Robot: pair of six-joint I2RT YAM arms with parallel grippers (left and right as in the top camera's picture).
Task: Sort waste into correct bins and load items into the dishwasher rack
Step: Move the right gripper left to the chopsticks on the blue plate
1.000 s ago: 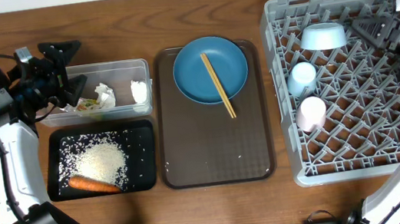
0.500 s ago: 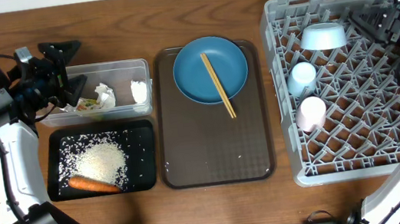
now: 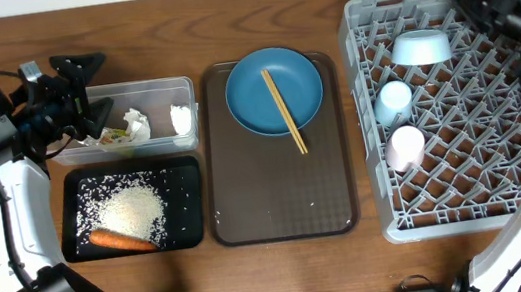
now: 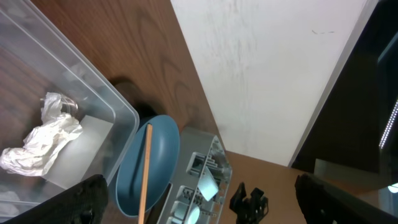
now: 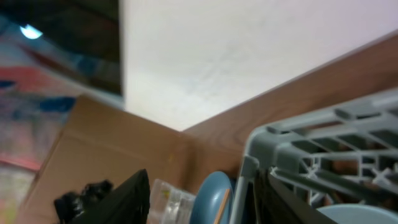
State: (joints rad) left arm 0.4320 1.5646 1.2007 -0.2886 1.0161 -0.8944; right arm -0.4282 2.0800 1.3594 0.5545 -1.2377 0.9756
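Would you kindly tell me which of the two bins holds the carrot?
The shallow black tray, not the clear tub: the orange carrot lies near its front edge beside the rice.

Worktop: brown wood grain, is carrying four containers side by side
Left rear: clear tub is sitting directly on the wood
Left front: black tray is lying just in front of the tub
Middle: brown serving tray is lying flat, just beside both
Right: grey dishwasher rack is resting on the wood, just beside the serving tray

Blue plate, grey lattice rack
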